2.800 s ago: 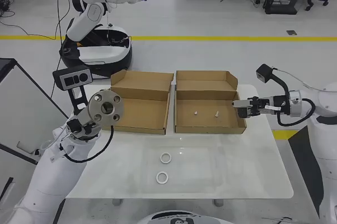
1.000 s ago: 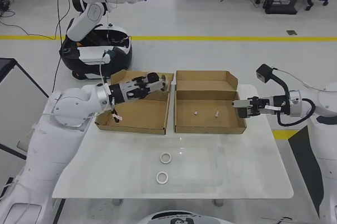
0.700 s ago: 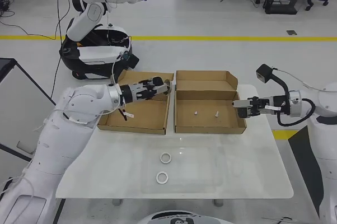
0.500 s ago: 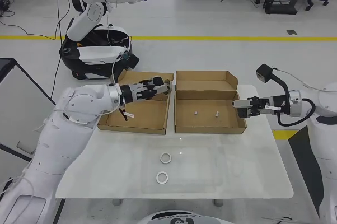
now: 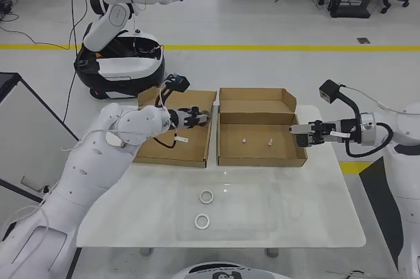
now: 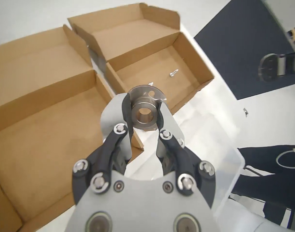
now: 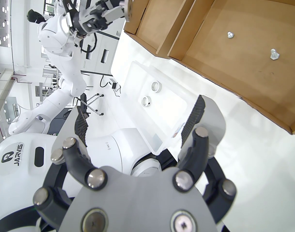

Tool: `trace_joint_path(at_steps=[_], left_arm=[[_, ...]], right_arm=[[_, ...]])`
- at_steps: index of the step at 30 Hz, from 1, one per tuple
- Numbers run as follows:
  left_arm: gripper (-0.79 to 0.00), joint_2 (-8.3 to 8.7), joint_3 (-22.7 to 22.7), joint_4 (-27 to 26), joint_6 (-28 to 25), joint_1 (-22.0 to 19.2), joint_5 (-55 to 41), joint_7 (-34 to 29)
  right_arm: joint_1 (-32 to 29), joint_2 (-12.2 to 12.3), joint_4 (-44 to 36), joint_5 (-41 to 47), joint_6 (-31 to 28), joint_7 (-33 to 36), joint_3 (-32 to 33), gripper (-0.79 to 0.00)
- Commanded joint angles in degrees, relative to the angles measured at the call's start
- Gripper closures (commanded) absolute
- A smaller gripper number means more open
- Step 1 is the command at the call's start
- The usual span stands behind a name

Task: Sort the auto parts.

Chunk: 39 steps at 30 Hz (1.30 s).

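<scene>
I held the flange (image 6: 144, 115) clamped in my left claw (image 6: 143, 108), apparently above the left box (image 6: 41, 134) rim; released there, it might spill out.

Pale grey floor (image 5: 266, 24), 1 yellow line (image 5: 280, 47), dark mat (image 6: 234, 49)

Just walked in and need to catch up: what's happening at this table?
The robot is sorting parts. Its left gripper holds a metal flange between its fingers above the left box, close to the right box, which holds two bolts. The right gripper hangs open beside that box. Two white rings lie in a clear tray.
</scene>
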Motion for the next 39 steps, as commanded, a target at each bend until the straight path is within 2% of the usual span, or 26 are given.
trace_joint_path(at_steps=[1, 6, 13, 21, 25, 29, 39], left_arm=[[0.0, -0.76, 2.5, 2.43, 1.43, -1.63, 1.66, -0.28], [0.0, -2.32, 7.02, 7.25, 4.15, -4.34, 7.12, -0.21], [0.0, -4.11, 10.92, 11.9, 7.53, -6.79, 12.33, -1.41], [0.0, -5.45, 12.92, 14.95, 7.34, -7.48, 13.9, -3.31], [0.0, -6.22, 14.34, 16.08, 8.89, -7.58, 16.28, -3.63], [0.0, -7.28, 16.15, 18.04, 10.59, -7.98, 18.98, -4.0], [0.0, -9.87, 18.63, 22.48, 10.97, -8.78, 20.18, -4.77]], right_arm=[[0.0, 0.0, 0.0, 0.0, 0.0, 0.0, 0.0, -0.785], [0.0, 0.0, 0.0, 0.0, 0.0, 0.0, 0.0, -0.785], [0.0, 0.0, 0.0, 0.0, 0.0, 0.0, 0.0, -0.785], [0.0, 0.0, 0.0, 0.0, 0.0, 0.0, 0.0, -0.785], [0.0, 0.0, 0.0, 0.0, 0.0, 0.0, 0.0, -0.785], [0.0, 0.0, 0.0, 0.0, 0.0, 0.0, 0.0, -0.785], [0.0, 0.0, 0.0, 0.0, 0.0, 0.0, 0.0, -0.785]])
